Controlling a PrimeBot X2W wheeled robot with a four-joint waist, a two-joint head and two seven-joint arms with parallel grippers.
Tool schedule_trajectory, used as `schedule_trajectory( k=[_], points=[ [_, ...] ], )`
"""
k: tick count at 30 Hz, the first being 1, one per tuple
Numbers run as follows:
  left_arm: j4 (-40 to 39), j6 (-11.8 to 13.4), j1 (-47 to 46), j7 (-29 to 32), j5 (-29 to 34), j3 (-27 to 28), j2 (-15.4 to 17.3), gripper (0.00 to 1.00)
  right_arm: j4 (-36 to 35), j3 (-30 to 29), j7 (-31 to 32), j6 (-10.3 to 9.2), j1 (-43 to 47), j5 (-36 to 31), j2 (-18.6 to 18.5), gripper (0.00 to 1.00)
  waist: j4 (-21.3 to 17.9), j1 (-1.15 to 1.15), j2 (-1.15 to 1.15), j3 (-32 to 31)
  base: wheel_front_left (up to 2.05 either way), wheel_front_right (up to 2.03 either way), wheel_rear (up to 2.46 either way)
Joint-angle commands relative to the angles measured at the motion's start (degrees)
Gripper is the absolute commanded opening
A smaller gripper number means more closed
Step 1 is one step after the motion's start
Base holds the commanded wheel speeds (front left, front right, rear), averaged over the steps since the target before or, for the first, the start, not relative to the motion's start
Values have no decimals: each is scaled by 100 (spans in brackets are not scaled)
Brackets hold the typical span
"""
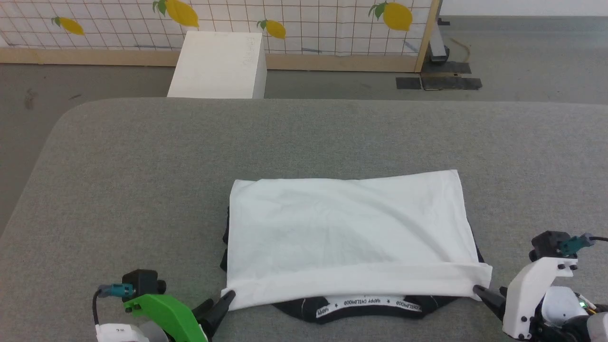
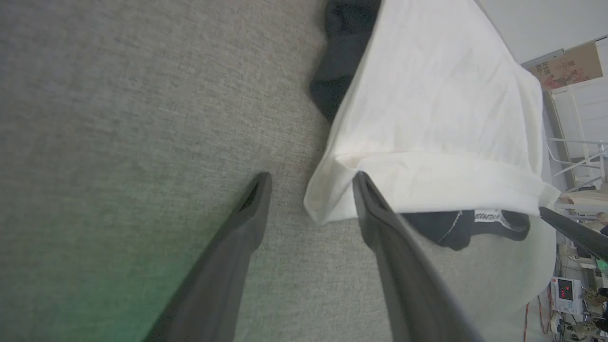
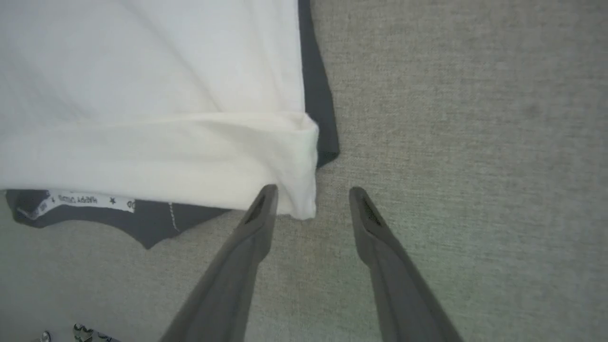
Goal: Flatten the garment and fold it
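1. I see the garment lying folded on the grey table.
2. My left gripper gapes, released, at its near left corner.
3. My right gripper is likewise released at the right corner.

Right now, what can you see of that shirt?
The shirt is soft white cloth with black parts, lying on the grey table. It is folded into a rough rectangle, wrinkled, its near white edge rolled over. Black sleeve edges peek out at both sides, and the black neck with a lettered white tape shows below that edge. The left claw and right claw, both open, sit at its near corners; contact is unclear.
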Motion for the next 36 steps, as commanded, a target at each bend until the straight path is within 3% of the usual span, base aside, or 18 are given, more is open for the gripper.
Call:
schedule_trajectory(
  k=[1, 6, 10, 16, 19, 21, 24, 27, 28, 31, 36],
  points=[
    [31, 119, -28, 75, -50, 6, 108, 100, -80, -46, 59, -8, 48, 91, -24, 100, 3, 1, 0, 0, 0, 0, 0],
    [-235, 348, -60, 313, -175, 133, 450, 100, -451, -308, 408, -8, -25, 305, -171, 100, 8, 1, 0, 18, 0, 0, 0],
    [-568, 505, -152, -5, -126, 488, 799, 100, -744, -652, 594, -8, -249, 346, -335, 100, 31, 1, 0, 81, 0, 0, 0],
    [-978, 726, -504, -1416, 851, 1082, 1246, 100, -943, -704, 750, -8, -684, 410, -562, 100, 115, 1, 0, 334, 0, 0, 0],
    [-1077, 842, -648, -1638, 1507, 1424, 1229, 100, -917, -558, 841, -8, -834, 466, -698, 100, 170, 1, 0, 508, 0, 0, 0],
    [-1233, 871, -730, -1658, 2100, 1949, 1008, 100, -885, -427, 901, -8, -911, 513, -816, 100, 219, 1, 0, 641, 0, 0, 0],
    [-1657, 789, -640, -1661, 3397, 2952, 411, 100, -826, -234, 914, -8, -1033, 609, -949, 100, 285, 1, 0, 839, 0, 0, 0],
    [-1983, 521, -394, -1662, 4322, 3631, -173, 100, -719, -35, 837, -8, -1176, 683, -1020, 100, 312, 1, 0, 1008, 0, 0, 0],
    [-2130, 258, -248, -1663, 4796, 3982, -522, 100, -628, 101, 768, -8, -1261, 730, -1034, 100, 328, 1, 0, 1114, 0, 0, 0],
    [-2134, -162, -52, -1663, 5273, 4333, -936, 100, -461, 343, 674, -8, -1348, 801, -1028, 100, 339, 1, 0, 1222, 0, 0, 0],
    [-1965, -642, 94, -1663, 5656, 4792, -1463, 100, -133, 744, 549, -8, -1402, 874, -1049, 100, 364, 1, 0, 1310, 0, 0, 0]
  ],
)
